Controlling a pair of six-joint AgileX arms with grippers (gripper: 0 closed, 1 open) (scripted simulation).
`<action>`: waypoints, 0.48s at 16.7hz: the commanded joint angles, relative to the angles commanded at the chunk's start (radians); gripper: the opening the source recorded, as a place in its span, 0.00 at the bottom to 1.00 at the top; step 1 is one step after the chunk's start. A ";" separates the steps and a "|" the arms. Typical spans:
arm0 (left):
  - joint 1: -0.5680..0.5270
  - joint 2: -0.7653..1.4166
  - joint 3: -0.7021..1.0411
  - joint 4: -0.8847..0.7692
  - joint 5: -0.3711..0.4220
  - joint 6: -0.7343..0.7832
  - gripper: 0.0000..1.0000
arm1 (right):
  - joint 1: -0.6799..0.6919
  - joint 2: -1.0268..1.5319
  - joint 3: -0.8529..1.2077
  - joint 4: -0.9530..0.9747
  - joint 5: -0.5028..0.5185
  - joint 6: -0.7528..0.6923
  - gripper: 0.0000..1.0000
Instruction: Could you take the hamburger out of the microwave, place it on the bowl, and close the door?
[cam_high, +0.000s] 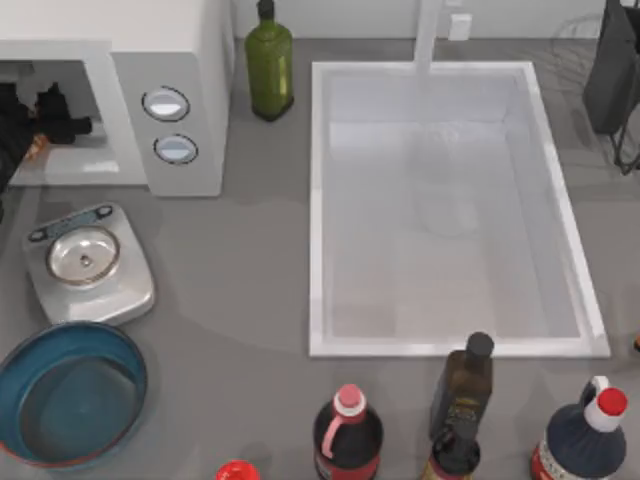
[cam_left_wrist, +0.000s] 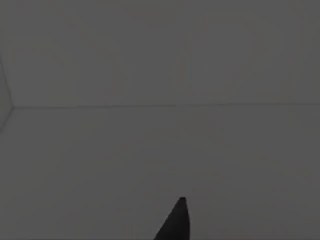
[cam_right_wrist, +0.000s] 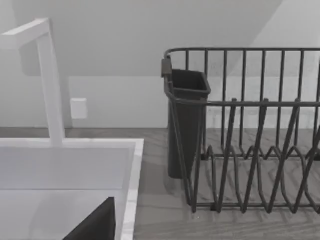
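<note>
The left gripper (cam_high: 50, 115) reaches into the open cavity of the white microwave (cam_high: 190, 60) at the table's far left; whether its jaws are apart or together cannot be told. A small orange-red patch at the gripper's near edge may be the hamburger (cam_high: 36, 147), though it is too hidden to be sure. In the left wrist view, a dark fingertip (cam_left_wrist: 177, 222) stands against the microwave's plain grey inner walls. The teal-blue bowl (cam_high: 20, 365) sits at the near left corner, just beside a silver kitchen scale (cam_high: 120, 285). The right arm (cam_high: 612, 70) hangs parked at the far right, above a dish rack (cam_right_wrist: 250, 130) next to the white sink (cam_high: 320, 200). A green bottle (cam_high: 269, 65) stands between microwave and sink.
</note>
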 joint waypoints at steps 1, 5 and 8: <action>0.012 -0.027 -0.066 0.039 0.005 0.002 0.00 | 0.000 0.000 0.000 0.000 0.000 0.000 1.00; 0.060 -0.109 -0.296 0.180 0.029 0.013 0.00 | 0.000 0.000 0.000 0.000 0.000 0.000 1.00; 0.082 -0.137 -0.409 0.255 0.047 0.023 0.00 | 0.000 0.000 0.000 0.000 0.000 0.000 1.00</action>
